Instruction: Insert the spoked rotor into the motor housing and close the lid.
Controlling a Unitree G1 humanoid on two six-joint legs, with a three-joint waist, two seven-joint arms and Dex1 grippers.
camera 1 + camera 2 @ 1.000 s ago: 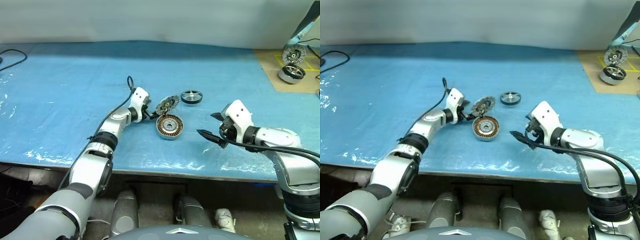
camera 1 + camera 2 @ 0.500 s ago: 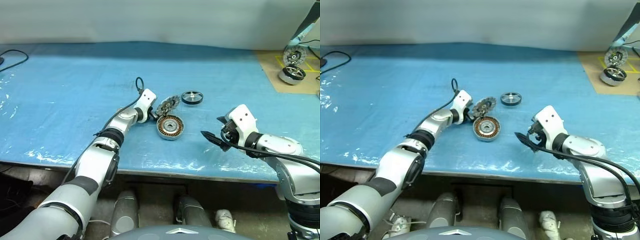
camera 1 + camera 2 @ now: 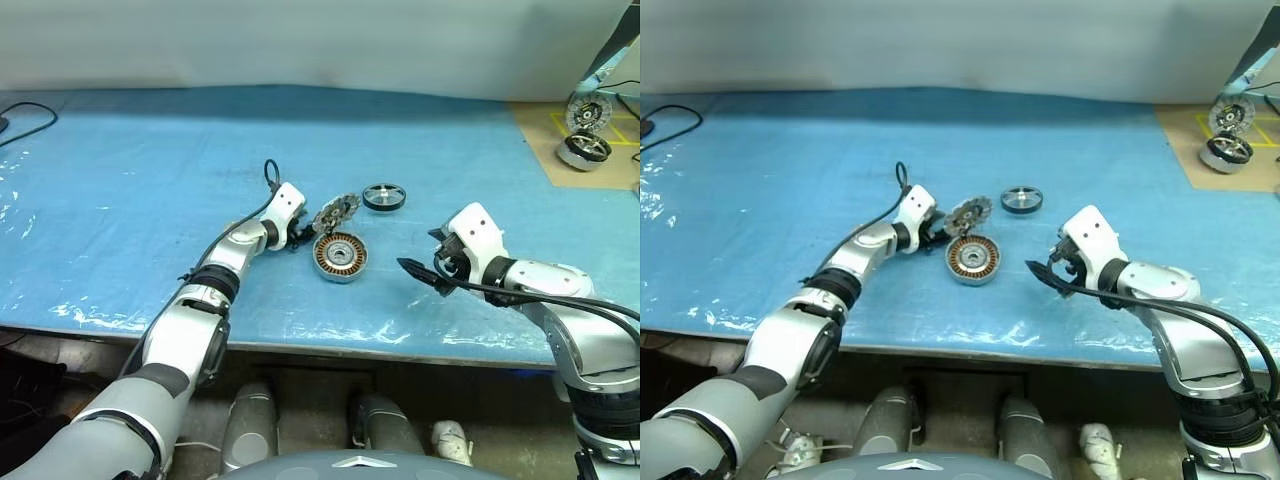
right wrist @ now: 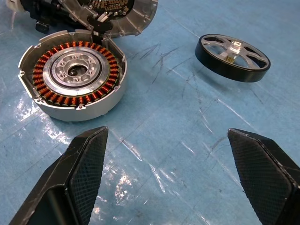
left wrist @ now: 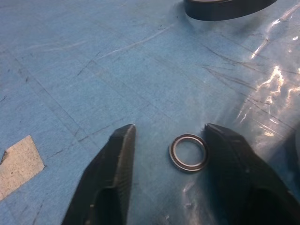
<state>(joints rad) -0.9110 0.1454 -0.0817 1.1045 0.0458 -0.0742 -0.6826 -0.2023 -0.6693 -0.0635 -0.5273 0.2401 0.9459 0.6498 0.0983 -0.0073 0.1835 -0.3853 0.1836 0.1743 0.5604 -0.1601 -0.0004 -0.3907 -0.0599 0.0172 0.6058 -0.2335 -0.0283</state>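
Note:
The motor housing [image 4: 75, 77], a round metal cup with copper windings, lies on the blue table. Its lid [image 4: 117, 11] stands tilted open at the far edge, finned face showing. The spoked rotor [image 3: 384, 196] lies flat, a little behind and to the right of the housing. My left gripper [image 3: 299, 239] is low by the lid's left side, half open and closing. Its fingers [image 5: 119, 154] stand on either side of a small thin washer ring [image 5: 189, 152] lying on the table. My right gripper [image 4: 166, 132] hovers open and holds nothing, right of the housing and pointing at it.
A blue plastic sheet [image 3: 130, 200] covers the table, whose front edge runs just below both arms. A brown mat at the far right carries other motor parts [image 3: 583, 148]. A black cable [image 3: 25, 115] lies at the far left.
The view has shifted slightly. Both arms and the parts stand about where they were.

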